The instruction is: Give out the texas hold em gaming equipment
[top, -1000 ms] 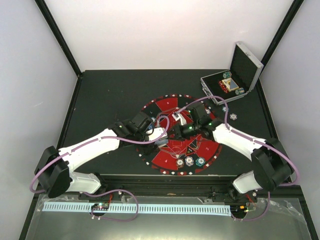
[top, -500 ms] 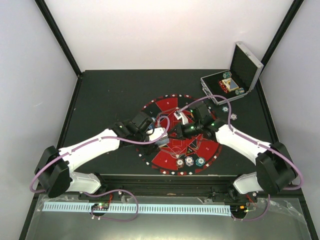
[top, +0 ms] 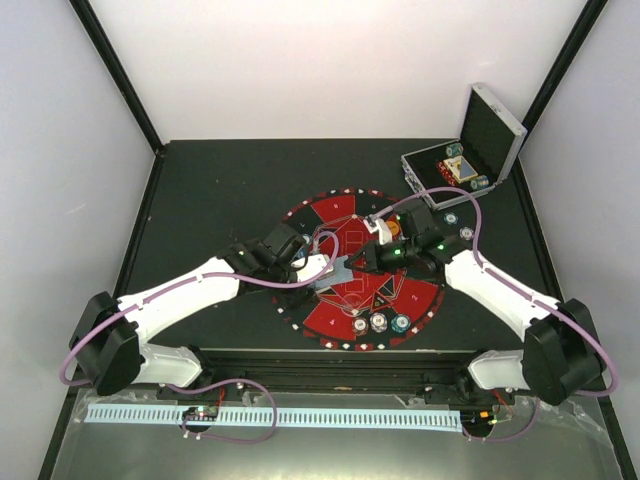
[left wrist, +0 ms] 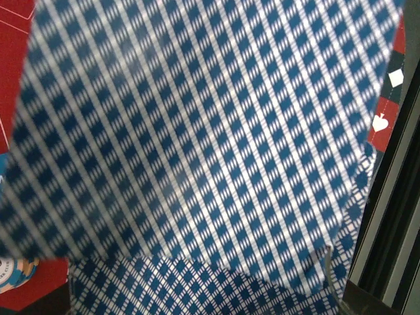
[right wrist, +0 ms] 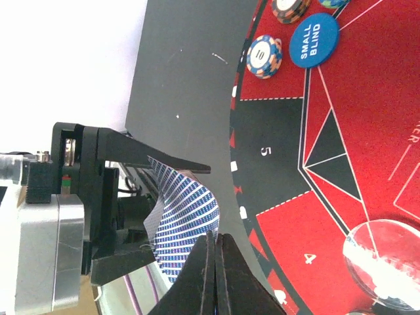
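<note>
My left gripper hovers over the red-and-black mat, shut on a stack of playing cards with blue checked backs. Those cards fill the left wrist view and hide its fingers. In the right wrist view the left gripper's fingers bracket the stack, and the outer card bows outward. My right gripper is shut with that card's edge pinched at its tips; from above the right gripper sits just right of the cards. Three chips lie at the mat's near edge, beside a black triangle marker.
The open silver case holding chips stands at the back right, with two loose chips on the table in front of it. A blue "small blind" disc and chips lie on the mat. A clear round piece is nearby.
The right gripper has closed on the outer card's edge. The right arm has drawn back to the right, bending that card away from the stack. The left arm has stayed put.
</note>
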{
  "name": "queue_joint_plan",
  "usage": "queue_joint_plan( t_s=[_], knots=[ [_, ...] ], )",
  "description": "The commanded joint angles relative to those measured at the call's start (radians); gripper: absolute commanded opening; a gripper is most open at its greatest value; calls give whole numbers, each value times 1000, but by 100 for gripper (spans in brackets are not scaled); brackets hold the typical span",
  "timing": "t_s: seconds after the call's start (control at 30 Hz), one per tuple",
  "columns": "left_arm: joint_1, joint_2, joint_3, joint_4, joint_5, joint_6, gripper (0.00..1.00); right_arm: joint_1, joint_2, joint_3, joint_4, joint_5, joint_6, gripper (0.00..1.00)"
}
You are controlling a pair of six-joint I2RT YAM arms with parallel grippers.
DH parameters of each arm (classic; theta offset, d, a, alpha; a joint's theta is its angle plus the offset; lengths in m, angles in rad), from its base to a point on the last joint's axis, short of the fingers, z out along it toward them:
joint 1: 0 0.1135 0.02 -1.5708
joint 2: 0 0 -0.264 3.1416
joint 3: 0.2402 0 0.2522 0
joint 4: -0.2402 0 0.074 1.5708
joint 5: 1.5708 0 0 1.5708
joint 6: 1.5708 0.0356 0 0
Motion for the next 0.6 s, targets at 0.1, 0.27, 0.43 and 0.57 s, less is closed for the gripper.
queue_joint_plan(
  t_s=[0.1, 0.27, 0.43, 0.57],
  knots=[
    [-2, 17, 17, -10, -15, 10, 37, -25, -39, 21, -20, 19, -16, 1],
    [-2, 22, 19, -12, -18, 11, 37, -28, -52, 13, 5, 19, 6, 1],
    [-2, 20, 18, -11, -21, 10, 37, -41, -72, 6, 22, 28, 23, 1],
    [-2, 25, 18, -13, -23, 9, 37, -56, -91, 2, 30, 39, 35, 1]
  ],
)
